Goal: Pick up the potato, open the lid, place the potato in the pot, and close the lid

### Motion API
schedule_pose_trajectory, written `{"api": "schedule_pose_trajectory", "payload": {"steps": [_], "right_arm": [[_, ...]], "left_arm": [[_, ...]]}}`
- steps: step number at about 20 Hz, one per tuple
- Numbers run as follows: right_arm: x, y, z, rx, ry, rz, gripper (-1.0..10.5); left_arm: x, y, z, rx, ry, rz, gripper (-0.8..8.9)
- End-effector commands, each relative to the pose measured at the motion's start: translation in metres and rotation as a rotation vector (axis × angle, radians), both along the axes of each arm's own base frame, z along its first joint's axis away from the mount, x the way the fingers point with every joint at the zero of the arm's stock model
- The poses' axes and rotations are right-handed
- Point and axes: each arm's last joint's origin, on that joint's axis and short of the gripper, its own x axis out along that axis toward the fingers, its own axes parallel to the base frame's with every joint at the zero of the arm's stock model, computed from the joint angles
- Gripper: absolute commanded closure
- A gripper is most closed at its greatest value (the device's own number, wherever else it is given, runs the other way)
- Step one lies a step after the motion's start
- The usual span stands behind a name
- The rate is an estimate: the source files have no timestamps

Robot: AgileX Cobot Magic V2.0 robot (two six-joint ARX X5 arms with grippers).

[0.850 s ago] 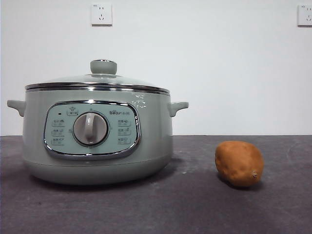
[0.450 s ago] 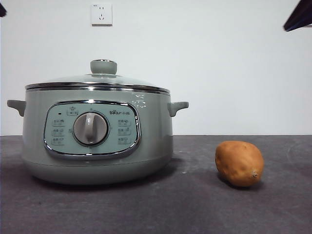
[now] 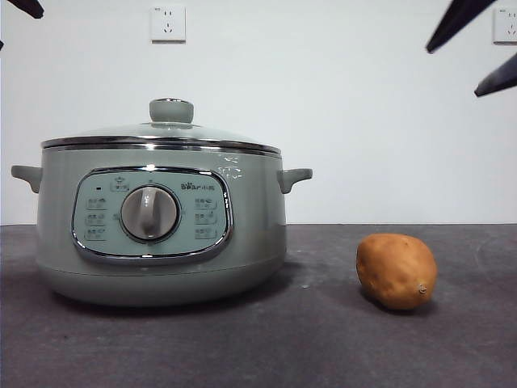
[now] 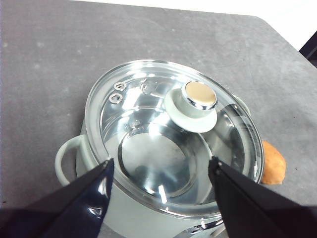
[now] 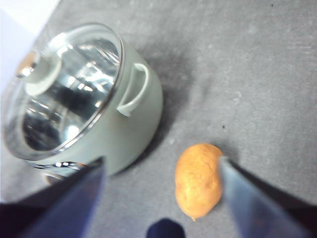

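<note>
The pale green pot [image 3: 161,234] stands on the left of the table, with the glass lid [image 3: 161,133] shut on it and its green knob [image 3: 171,110] on top. To its right the orange-brown potato [image 3: 397,271] lies on the table. My left gripper [image 4: 161,168] hangs open high above the lid [image 4: 163,148] and holds nothing. High over the potato [image 5: 198,181] my right gripper [image 5: 161,161] is open as well. In the front view the right gripper [image 3: 451,73] shows as two dark tips at the top right.
The tabletop [image 3: 323,339] is dark grey and a white wall with two sockets [image 3: 168,23] stands behind it. A black tip of the left arm [image 3: 29,7] shows at the top left corner. The pot's side handles [image 3: 295,178] stick out.
Both arms have come further into the front view. The right one now shows two jaw tips at the top right. Pot, lid and potato have not moved.
</note>
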Motion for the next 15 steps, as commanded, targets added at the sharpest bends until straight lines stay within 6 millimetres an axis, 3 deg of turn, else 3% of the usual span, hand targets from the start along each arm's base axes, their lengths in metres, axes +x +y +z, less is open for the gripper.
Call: {"api": "schedule_pose_trajectory", "payload": {"steps": [1, 9, 15], "right_arm": [[0.005, 0.012, -0.004, -0.064, 0.01, -0.02, 4.1], [0.035, 0.073, -0.042, -0.326, 0.184, -0.023, 4.1], [0.058, 0.091, -0.094, -0.464, 0.335, -0.018, 4.1]], "left_arm": [[0.0, 0.0, 0.002, 0.008, -0.02, -0.002, 4.85], [0.0, 0.0, 0.002, 0.001, -0.013, 0.003, 4.86], [0.0, 0.0, 0.002, 0.001, -0.011, 0.003, 4.85]]}}
